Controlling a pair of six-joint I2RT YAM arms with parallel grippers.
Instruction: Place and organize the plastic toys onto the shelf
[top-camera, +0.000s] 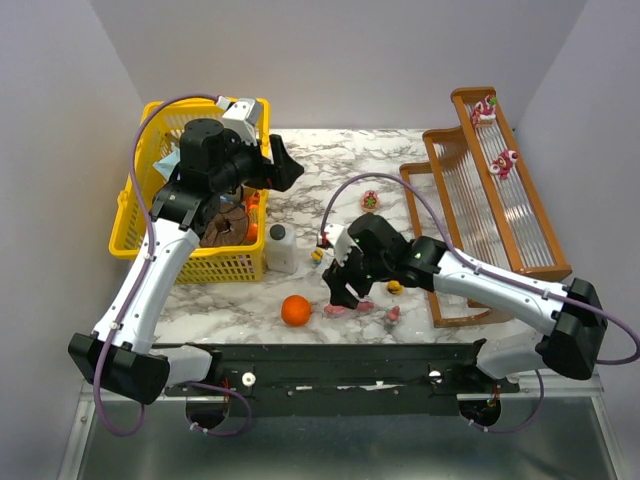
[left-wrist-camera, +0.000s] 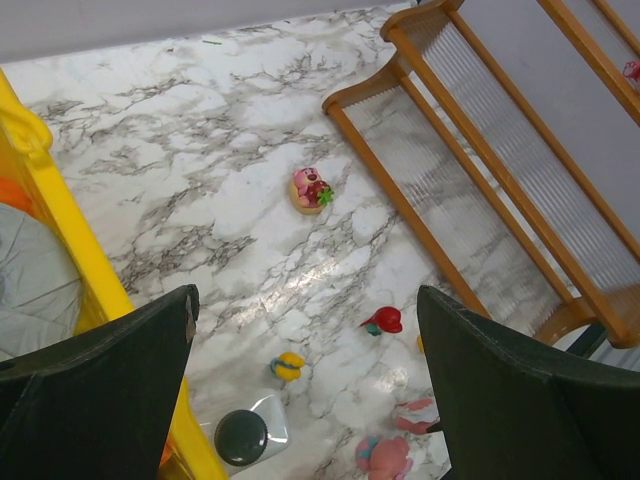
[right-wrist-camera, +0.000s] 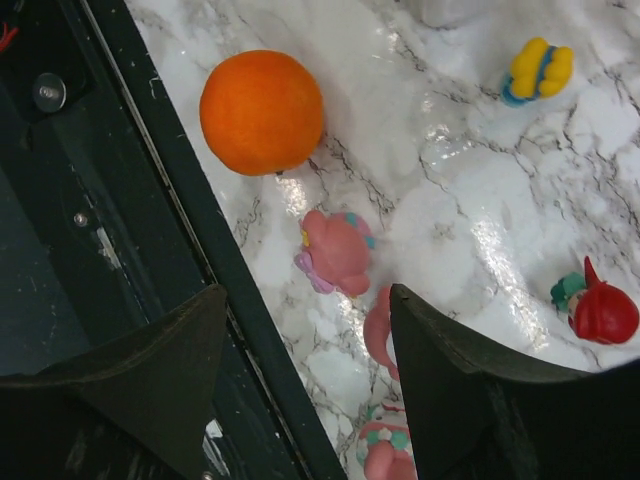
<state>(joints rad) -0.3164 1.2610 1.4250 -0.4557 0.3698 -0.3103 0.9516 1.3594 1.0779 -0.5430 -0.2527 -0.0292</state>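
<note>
Several plastic toys lie on the marble near the front edge. My right gripper (top-camera: 346, 296) (right-wrist-camera: 308, 300) hangs open just above them, holding nothing. A pink toy (right-wrist-camera: 338, 250) lies just ahead of its fingers, and a curved pink toy (right-wrist-camera: 378, 330) lies on the table below its right finger. A third pink toy with green bits (right-wrist-camera: 385, 445) sits under that finger. A red toy (right-wrist-camera: 600, 310) and a yellow toy (right-wrist-camera: 540, 68) lie farther off. The shelf (top-camera: 480, 215) holds two toys (top-camera: 485, 108) (top-camera: 503, 162). My left gripper (top-camera: 285, 165) (left-wrist-camera: 308, 300) is open and empty, high beside the basket.
A yellow basket (top-camera: 140, 240) stands at the left under my left arm. A white bottle with a dark cap (top-camera: 281, 248) and an orange ball (top-camera: 295, 310) are near the toys. Another pink toy (top-camera: 370, 200) sits mid-table. The black front rail (right-wrist-camera: 170, 200) runs beside my right gripper.
</note>
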